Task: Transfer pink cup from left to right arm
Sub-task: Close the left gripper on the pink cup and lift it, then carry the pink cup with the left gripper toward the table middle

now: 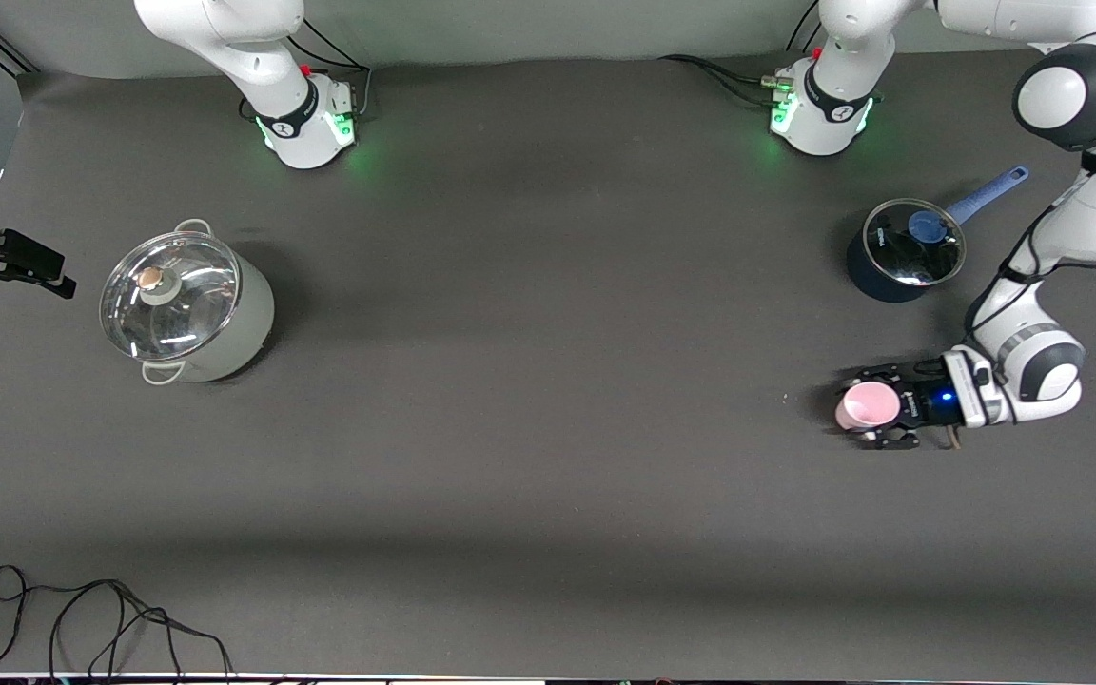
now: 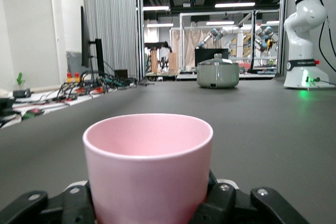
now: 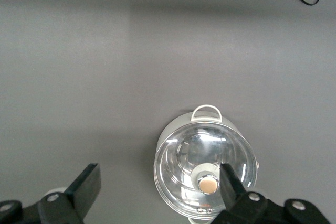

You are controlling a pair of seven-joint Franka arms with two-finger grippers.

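Blue-handled saucepan [image 1: 905, 252] sitting farther from the front camera than the pink cup [image 1: 870, 406]. Left gripper [image 1: 876, 409] fingers clasping cup upright, low over worktop [image 1: 548, 400]. Right gripper [image 3: 157, 182] hanging wide over grey lidded pot [image 1: 188, 304].

White arms [image 1: 1095, 219] — grey joints, green-lit bases [image 1: 819, 119], black jaws.

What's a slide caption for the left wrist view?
Left gripper closed around the upright pink cup at table level, lidded grey pot ahead on the dark table.
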